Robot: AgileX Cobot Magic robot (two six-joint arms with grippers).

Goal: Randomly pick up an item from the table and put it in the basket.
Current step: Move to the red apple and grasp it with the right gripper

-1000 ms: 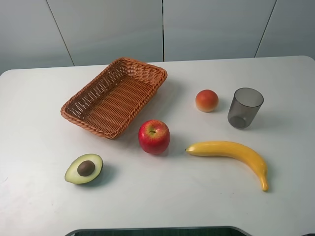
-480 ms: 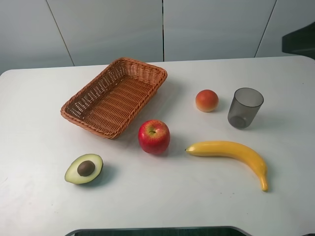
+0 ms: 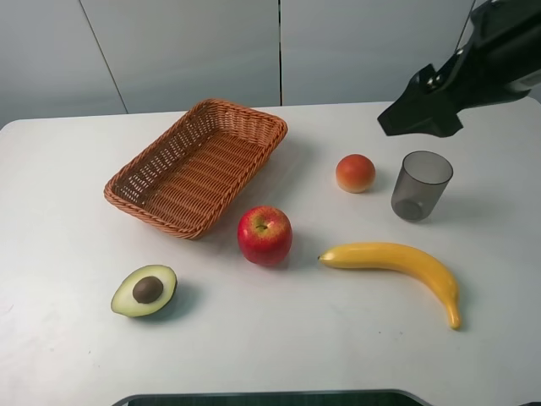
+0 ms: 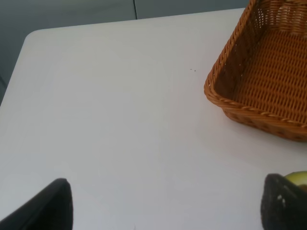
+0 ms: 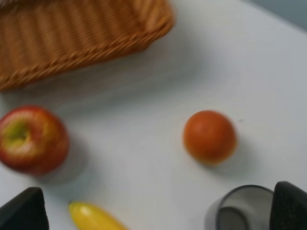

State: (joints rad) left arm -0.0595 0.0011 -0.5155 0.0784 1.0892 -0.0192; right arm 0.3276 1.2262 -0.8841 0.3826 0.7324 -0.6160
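Exterior high view shows white table point(image 3: 76, 355) before seemingly panelled grey wall point(image 3: 194, 51).

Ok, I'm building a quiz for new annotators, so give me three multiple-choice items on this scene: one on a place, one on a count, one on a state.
1. Where is the apple?
A. on the table, beside the basket
B. inside the basket
C. at the table's far edge

2. How many fruit items lie on the table?
A. two
B. four
C. six

3. What state is the basket in?
A. tipped over
B. holding a fruit
C. upright and empty

Answers:
1 A: the apple rests on the white top next to the basket's near side.
2 B: there are the apple, the orange-red fruit, the banana and the avocado half.
3 C: its rim faces up and its woven bottom shows bare.
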